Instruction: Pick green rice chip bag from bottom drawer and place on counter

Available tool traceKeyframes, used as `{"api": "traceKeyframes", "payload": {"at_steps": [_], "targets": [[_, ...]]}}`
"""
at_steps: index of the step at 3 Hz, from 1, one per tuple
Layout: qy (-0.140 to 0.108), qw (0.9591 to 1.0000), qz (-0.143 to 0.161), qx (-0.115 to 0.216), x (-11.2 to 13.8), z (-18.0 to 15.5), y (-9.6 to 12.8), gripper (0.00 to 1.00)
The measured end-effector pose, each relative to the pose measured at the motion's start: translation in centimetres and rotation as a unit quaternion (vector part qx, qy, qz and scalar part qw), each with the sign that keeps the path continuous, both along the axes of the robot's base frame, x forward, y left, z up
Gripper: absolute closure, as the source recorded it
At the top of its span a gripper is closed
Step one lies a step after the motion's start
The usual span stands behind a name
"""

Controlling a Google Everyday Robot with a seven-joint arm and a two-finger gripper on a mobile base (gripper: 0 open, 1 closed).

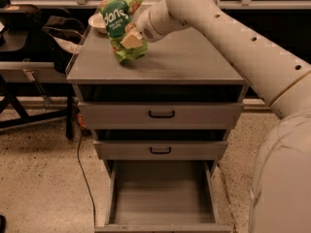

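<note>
Speckled beige floor surrounds a grey cabinet of three drawers, seen from above and in front. Its flat top, the counter, has a thin raised rim.

The green rice chip bag stands on the counter near the back left corner. It is upright and leaning a little, with its crumpled lower end touching the grey surface. Its dark green round logo with white lettering faces the camera.

My gripper is over the counter at the bag's right side, about halfway up the bag. One tan finger lies across the front of the bag; the other finger is hidden behind the bag. My pale arm reaches in from the right edge of the view, crossing above the counter.

Just behind the bag, at the counter's far left corner, sits a white bowl.

Below the counter, the top drawer and middle drawer each carry a black handle and sit slightly out. The bottom drawer is pulled far out toward the camera, showing its plain grey floor.

A black cable trails across the floor left of the cabinet, near dark furniture legs.
</note>
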State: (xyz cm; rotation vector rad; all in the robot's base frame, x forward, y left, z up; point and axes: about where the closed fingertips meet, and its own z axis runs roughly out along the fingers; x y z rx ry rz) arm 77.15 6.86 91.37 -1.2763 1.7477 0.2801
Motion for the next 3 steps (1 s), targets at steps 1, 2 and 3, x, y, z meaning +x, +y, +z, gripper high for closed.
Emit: {"api": "traceKeyframes", "payload": {"at_steps": [1, 2, 3], "targets": [[0.0, 1.0, 0.0, 0.0, 0.0, 0.0, 0.0, 0.04], [0.0, 1.0, 0.0, 0.0, 0.0, 0.0, 0.0, 0.0], [0.0, 1.0, 0.0, 0.0, 0.0, -0.01, 0.01, 0.0]]}}
